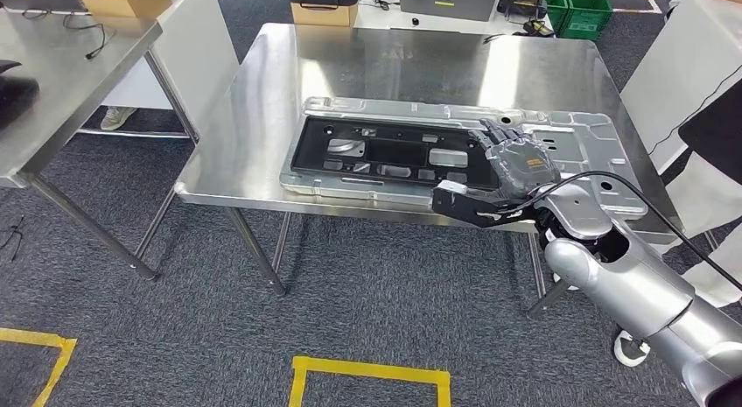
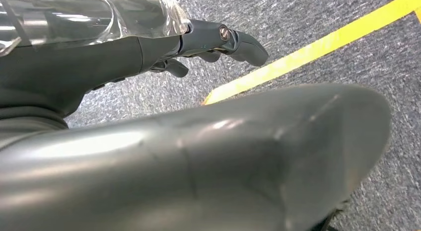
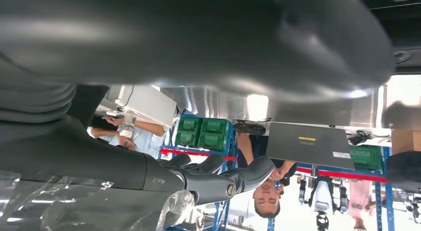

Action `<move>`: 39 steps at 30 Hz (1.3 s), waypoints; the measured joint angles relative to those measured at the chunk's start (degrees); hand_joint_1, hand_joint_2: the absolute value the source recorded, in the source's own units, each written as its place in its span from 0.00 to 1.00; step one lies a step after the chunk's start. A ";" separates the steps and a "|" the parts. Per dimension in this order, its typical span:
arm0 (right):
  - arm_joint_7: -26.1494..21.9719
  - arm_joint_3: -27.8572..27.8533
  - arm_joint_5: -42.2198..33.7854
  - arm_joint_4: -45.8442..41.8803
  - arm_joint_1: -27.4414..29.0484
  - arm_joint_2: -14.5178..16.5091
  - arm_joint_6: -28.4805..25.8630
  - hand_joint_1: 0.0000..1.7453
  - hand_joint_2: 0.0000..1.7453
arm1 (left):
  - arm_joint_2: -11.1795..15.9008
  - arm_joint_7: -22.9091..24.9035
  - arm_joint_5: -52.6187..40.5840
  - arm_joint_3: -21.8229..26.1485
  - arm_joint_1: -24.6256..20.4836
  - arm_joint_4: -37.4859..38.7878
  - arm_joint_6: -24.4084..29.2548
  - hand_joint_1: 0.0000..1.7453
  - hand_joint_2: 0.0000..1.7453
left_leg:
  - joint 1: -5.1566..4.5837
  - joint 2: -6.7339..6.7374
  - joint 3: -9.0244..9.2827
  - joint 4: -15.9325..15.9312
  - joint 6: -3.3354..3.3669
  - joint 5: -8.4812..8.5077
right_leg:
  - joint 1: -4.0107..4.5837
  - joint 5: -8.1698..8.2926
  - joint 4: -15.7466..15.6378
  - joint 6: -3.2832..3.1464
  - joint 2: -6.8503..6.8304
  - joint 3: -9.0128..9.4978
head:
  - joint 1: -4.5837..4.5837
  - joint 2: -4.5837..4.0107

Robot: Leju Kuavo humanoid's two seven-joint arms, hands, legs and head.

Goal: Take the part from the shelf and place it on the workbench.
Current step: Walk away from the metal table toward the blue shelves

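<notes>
Head view: the part (image 1: pixel 411 153), a flat grey panel with a black inner frame, is laid flat on the steel workbench (image 1: pixel 262 109), reaching the near edge. The right hand (image 1: pixel 512 175) is positioned over the part's right portion, fingers extended; whether contact is made cannot be told. The left hand (image 2: pixel 149 47) is seen above grey carpet (image 2: pixel 308 17), fingers apart, nothing held.
</notes>
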 joint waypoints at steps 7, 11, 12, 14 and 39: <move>0.07 -0.02 0.03 -0.06 -0.10 0.04 -0.01 0.00 0.00 | 0.02 -0.01 0.00 0.00 0.03 0.00 0.02 0.00 0.00 | 0.17 -0.06 -3.25 4.77 -2.37 -2.73 | 0.16 2.50 -4.57 -2.91 -0.01 0.48 | -0.08 -0.01; 0.07 -0.02 0.02 -0.06 -0.02 0.04 0.01 0.00 0.00 | 0.02 -0.01 0.00 -0.02 0.04 0.00 0.02 0.00 0.00 | 0.39 -0.08 -7.44 18.57 -3.13 -10.02 | 0.24 4.04 -4.61 -3.24 -0.05 -1.49 | -0.09 -0.01; 0.07 -0.02 0.01 -0.06 0.02 0.04 0.00 0.00 0.00 | 0.02 -0.01 0.00 -0.02 0.04 0.00 0.02 0.00 0.00 | 0.38 -0.08 -6.38 17.80 -3.07 -9.41 | 0.25 4.35 -4.61 -3.17 -0.01 -1.88 | -0.10 -0.01; 0.07 -0.02 0.02 -0.07 0.03 0.04 -0.01 0.00 0.00 | 0.02 -0.01 -0.01 -0.01 -0.04 0.00 0.02 0.00 0.00 | 0.35 -0.10 -1.19 9.84 -2.65 -6.20 | 0.25 4.85 -4.60 -2.89 0.10 -2.36 | -0.11 -0.01; -0.22 -0.20 -2.41 -0.27 2.09 0.13 -0.80 0.00 0.00 | 0.00 0.48 -0.14 -0.02 -0.07 0.00 0.02 0.00 0.00 | 0.30 -0.16 -5.76 10.12 -2.84 -5.09 | 0.44 1.39 -5.38 -3.27 -0.07 2.13 | 0.08 -0.01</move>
